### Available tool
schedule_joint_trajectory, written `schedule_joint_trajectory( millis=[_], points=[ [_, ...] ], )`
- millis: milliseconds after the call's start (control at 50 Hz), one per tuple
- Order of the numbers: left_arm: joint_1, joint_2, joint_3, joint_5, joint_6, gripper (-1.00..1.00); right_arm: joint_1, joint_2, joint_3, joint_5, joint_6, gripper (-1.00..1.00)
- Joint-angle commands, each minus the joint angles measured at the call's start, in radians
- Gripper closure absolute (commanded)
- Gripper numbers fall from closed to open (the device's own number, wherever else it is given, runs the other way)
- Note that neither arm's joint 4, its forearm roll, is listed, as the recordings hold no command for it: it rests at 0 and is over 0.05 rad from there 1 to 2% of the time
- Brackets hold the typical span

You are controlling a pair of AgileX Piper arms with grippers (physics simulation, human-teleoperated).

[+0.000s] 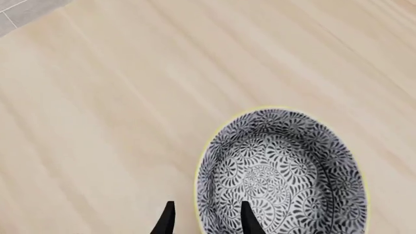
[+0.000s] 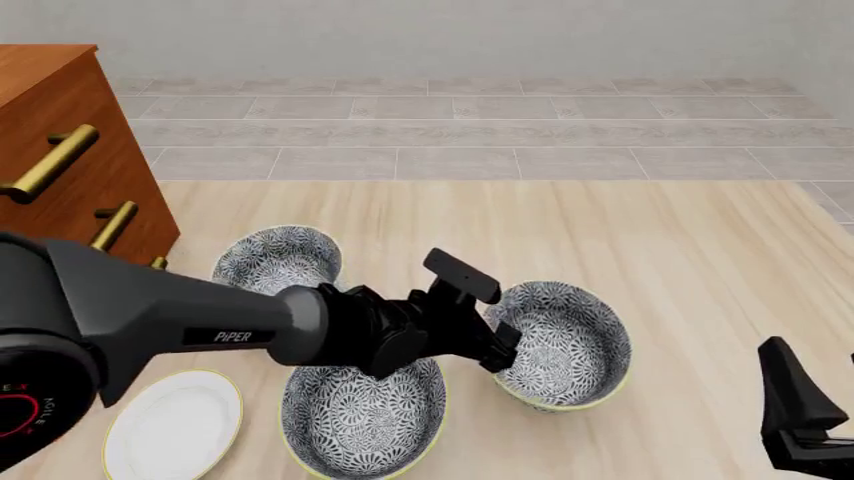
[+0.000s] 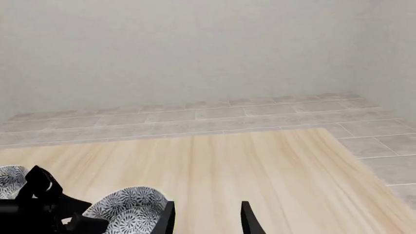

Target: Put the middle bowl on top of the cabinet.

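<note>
Our left gripper (image 1: 208,205) had its two black fingers apart, not yet pressing on anything. In the left wrist view one finger (image 1: 248,218) stood over the inside of the round deep bowl with the grey-and-white floral pattern and pale yellow rim (image 2: 567,345), and the other stood over the table just outside its rim. We took this for the middle bowl, because in the front view it lay right of centre, between the other two alike bowls in depth: one (image 2: 274,258) in the centre left and one (image 2: 363,418) at the lower edge. It rested upright on the pale wooden table (image 2: 667,250).

The tall orange-brown wooden cabinet with brass bar handles (image 2: 67,120) stood in the upper left of the front view, well apart from the bowl.

The right gripper (image 3: 208,208) was also spread wide and held nothing, at the lower right.

To do the grasp well, we judged that the fingers should go lower until the wall was deep between them, then close slowly. The rim was thin, so a shallow pinch might let the bowl tilt during the lift. The flat white plate (image 2: 174,425) needed no attention.
</note>
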Motion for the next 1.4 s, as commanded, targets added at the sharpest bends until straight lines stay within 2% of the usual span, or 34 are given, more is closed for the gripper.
schedule_joint_trajectory(
  millis=[20,120,140,340,620,680,940,1000,1100,1160,1180,1320,1400],
  points=[
    [0.001,0.016,0.012,-0.011,-0.004,-1.00,-0.002,-0.004,-0.001,0.005,-0.001,-1.00],
    [0.006,0.013,0.019,-0.017,-0.004,-1.00,-0.001,-0.002,0.003,-0.001,-0.003,-1.00],
    [0.009,0.011,0.021,-0.019,-0.003,1.00,-0.001,-0.002,0.003,-0.001,-0.004,-1.00],
    [0.030,-0.022,0.041,-0.032,-0.003,1.00,-0.002,-0.003,0.000,0.002,0.000,-1.00],
    [-0.016,-0.056,0.029,-0.017,-0.064,1.00,-0.007,-0.006,-0.004,0.008,0.005,-1.00],
    [-0.022,-0.065,0.028,-0.015,-0.057,1.00,-0.007,-0.006,-0.006,0.009,0.005,-1.00],
    [-0.033,-0.154,0.000,0.086,-0.087,1.00,-0.008,-0.008,-0.003,0.008,0.002,-1.00],
    [-0.031,-0.192,0.004,0.099,-0.077,1.00,-0.006,-0.008,-0.005,0.012,0.001,-1.00],
    [-0.016,-0.268,0.023,0.102,0.014,1.00,-0.001,-0.007,-0.001,0.009,-0.002,-1.00],
    [-0.015,-0.288,0.020,0.124,-0.014,1.00,-0.001,-0.005,-0.003,0.011,-0.002,-1.00],
    [0.005,-0.305,0.025,0.135,0.028,1.00,0.000,-0.004,-0.002,0.009,-0.002,-1.00],
    [-0.026,-0.352,0.008,0.181,0.001,1.00,0.004,0.005,-0.007,0.010,-0.003,-1.00],
    [-0.009,-0.391,0.011,0.204,0.017,1.00,0.005,0.008,-0.002,0.003,-0.003,-1.00]
  ],
)
